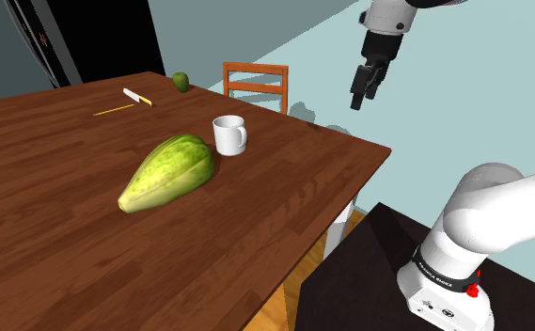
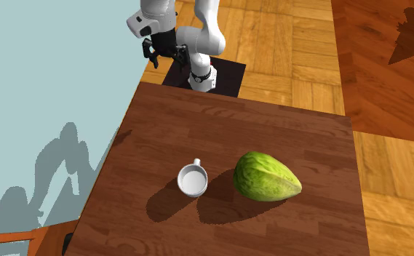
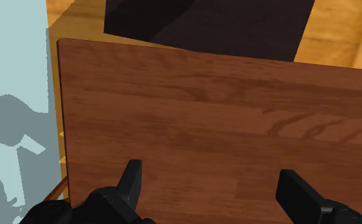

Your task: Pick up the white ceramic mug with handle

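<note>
Wooden bench (image 1: 68, 254) with white mug (image 1: 228, 135) standing beside a green melon (image 1: 168, 171); tool (image 1: 361, 97), spread wide and empty, hangs well apart. Approach, grasp and lift not yet done.

In the second exterior view a brown wooden table (image 2: 234, 124) carries a white mug (image 2: 193, 180), upright, with its handle turned to the far side. Just beside it, to this view's right and not touching, lies a green gourd (image 2: 266, 177). At the table's far end the white arm (image 2: 205, 29) rises from a black stand (image 2: 227, 73). Its black claw (image 2: 156, 52) hangs near the far left corner, well apart from the mug.
</note>
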